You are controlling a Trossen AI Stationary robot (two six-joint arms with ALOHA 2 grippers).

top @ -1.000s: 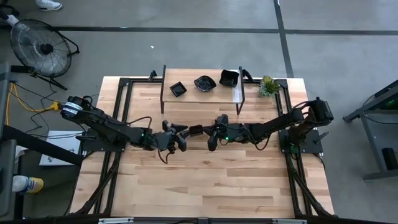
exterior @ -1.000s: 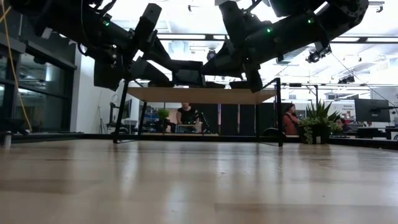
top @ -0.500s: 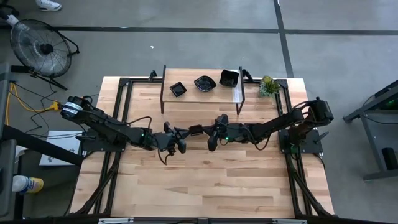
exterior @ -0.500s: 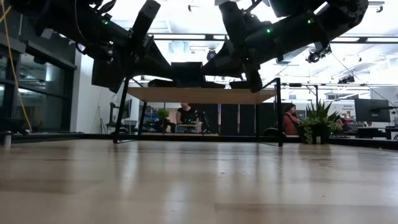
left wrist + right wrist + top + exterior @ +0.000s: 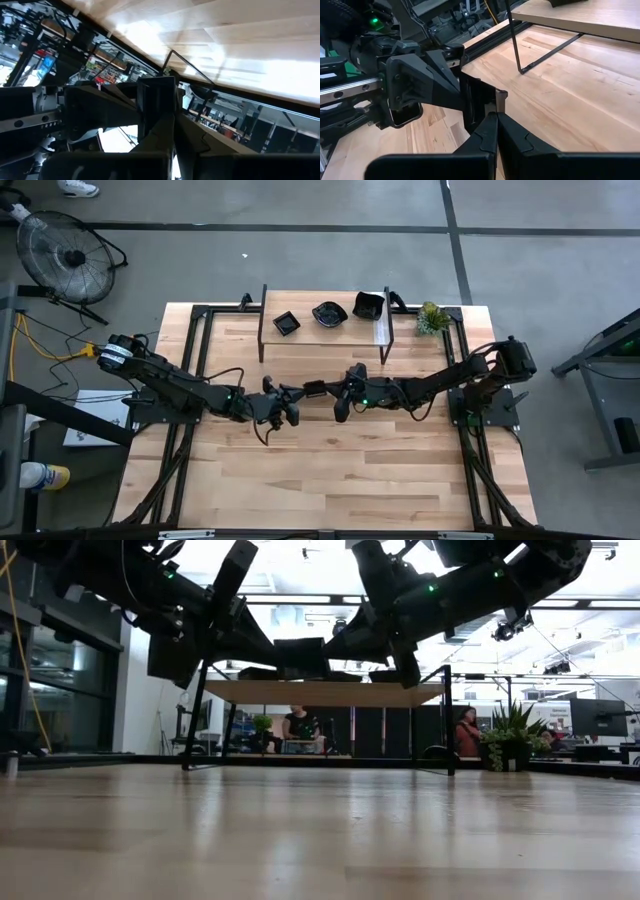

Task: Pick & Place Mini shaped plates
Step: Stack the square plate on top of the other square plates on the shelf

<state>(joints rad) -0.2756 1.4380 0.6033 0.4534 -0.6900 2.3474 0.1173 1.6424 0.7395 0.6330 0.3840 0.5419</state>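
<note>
You have one square plate point(image 5: 314, 389) pinched mid-air between both shut hands, left hand point(image 5: 292, 392) on its left edge, right hand point(image 5: 334, 390) on its right, above the bench point(image 5: 330, 470).

Wooden table point(image 5: 330, 470), shelf point(image 5: 325, 333) with plates point(image 5: 329, 313)

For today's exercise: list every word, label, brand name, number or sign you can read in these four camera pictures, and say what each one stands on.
None can be read.
Coloured shapes in the room behind the table, seen in the left wrist view, may be signs or packaging, but they are too blurred to read.
The arms, the mini plates and the shelf show no legible marking.
</note>
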